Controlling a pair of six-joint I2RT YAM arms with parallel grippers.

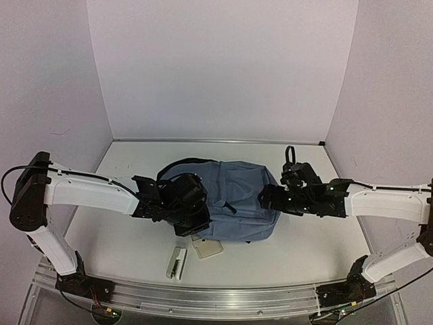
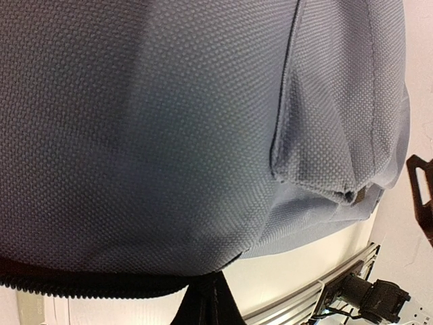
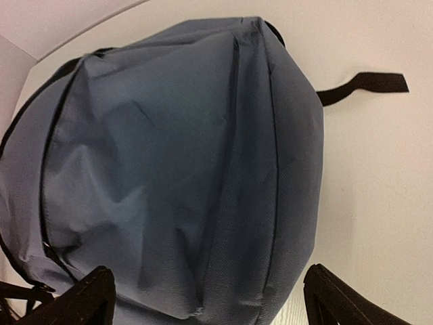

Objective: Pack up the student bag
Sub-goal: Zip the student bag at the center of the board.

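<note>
Slate-blue weave of the student bag (image 2: 169, 135) fills my left wrist view, with black zip trim along its lower edge. My left gripper (image 1: 193, 220) sits at the bag's left side; its fingers are together. My right gripper (image 3: 206, 294) has its fingers spread wide at the bag's right end. The bag lies in the middle of the white table (image 1: 122, 237). Pale lilac walls (image 1: 223, 68) close in three sides, and an aluminium rail (image 1: 203, 298) runs along the near edge.
</note>
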